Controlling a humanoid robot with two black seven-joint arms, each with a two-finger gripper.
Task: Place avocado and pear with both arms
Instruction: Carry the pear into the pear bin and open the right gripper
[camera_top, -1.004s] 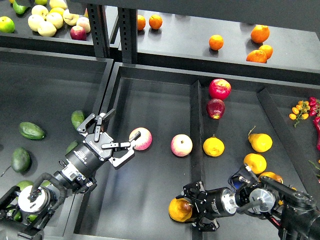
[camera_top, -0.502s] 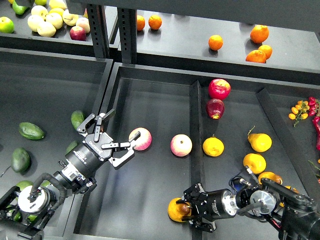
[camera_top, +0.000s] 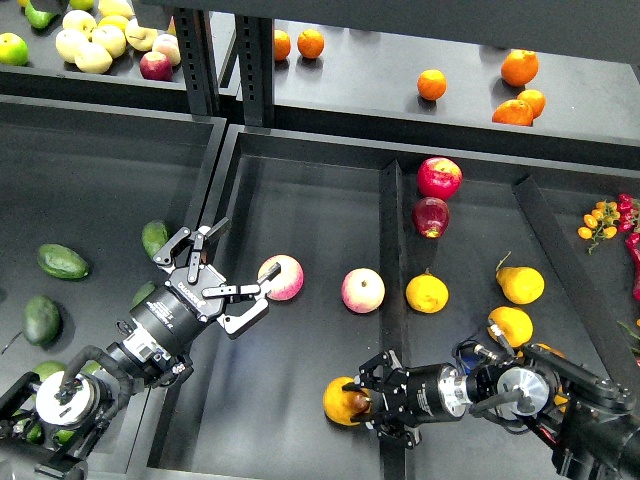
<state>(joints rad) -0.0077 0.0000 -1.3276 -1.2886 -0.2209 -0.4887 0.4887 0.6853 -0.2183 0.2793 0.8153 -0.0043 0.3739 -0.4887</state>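
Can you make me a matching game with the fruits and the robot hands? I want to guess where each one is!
Things:
1. pear
2. left gripper
3. dark red apples
4. oranges

Places or states:
A. up on the back shelf
B. open, next to a pink-and-yellow apple
C. near the top of the middle-right compartment, by the divider
D. between the fingers of the right gripper, low in the centre tray

Pairs: 1-D, 2-B, 3-C, 4-A
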